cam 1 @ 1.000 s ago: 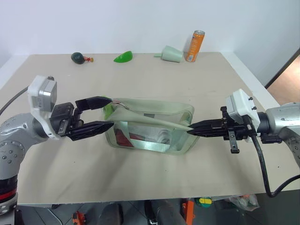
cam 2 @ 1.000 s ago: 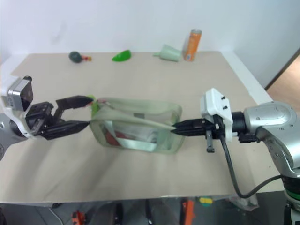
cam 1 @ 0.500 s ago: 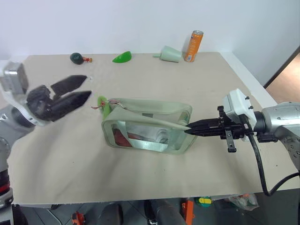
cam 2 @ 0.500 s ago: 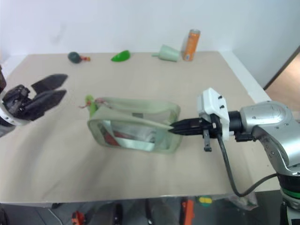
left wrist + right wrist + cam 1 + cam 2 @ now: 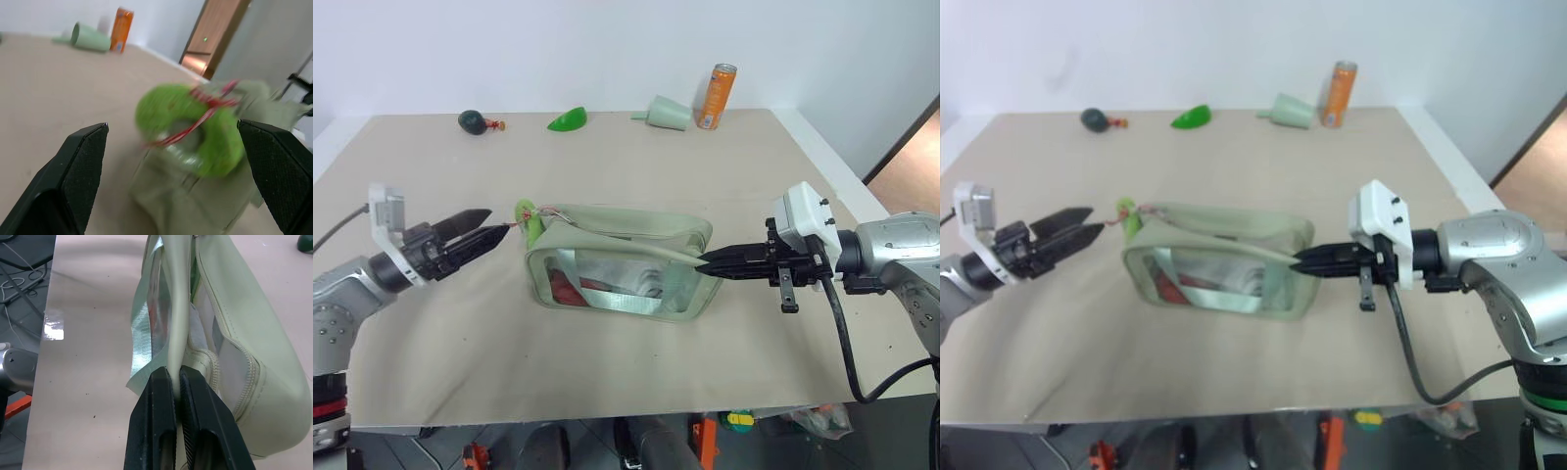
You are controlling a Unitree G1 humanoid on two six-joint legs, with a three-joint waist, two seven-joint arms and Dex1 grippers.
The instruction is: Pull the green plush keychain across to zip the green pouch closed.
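The green pouch [image 5: 622,262] lies mid-table with its clear panel facing me and red items inside. The green plush keychain [image 5: 526,217], a fuzzy lime ring on a red-and-white string, hangs at the pouch's left end. My left gripper [image 5: 499,223] is open, level with the keychain and just left of it, not touching it. In the left wrist view the keychain [image 5: 195,127] sits ahead between the two spread fingers [image 5: 80,164]. My right gripper [image 5: 705,264] is shut on the pouch's green strap [image 5: 177,323] at its right end.
Along the table's far edge stand an orange can [image 5: 719,96], a pale green cone cup [image 5: 672,113], a glossy green leaf piece [image 5: 570,119] and a dark green round toy [image 5: 473,120]. Bare tabletop [image 5: 607,372] surrounds the pouch.
My left gripper, open around the pouch's left end a second ago, pulled away leftward and now sits lower, pointing at the keychain. The right gripper kept its hold.
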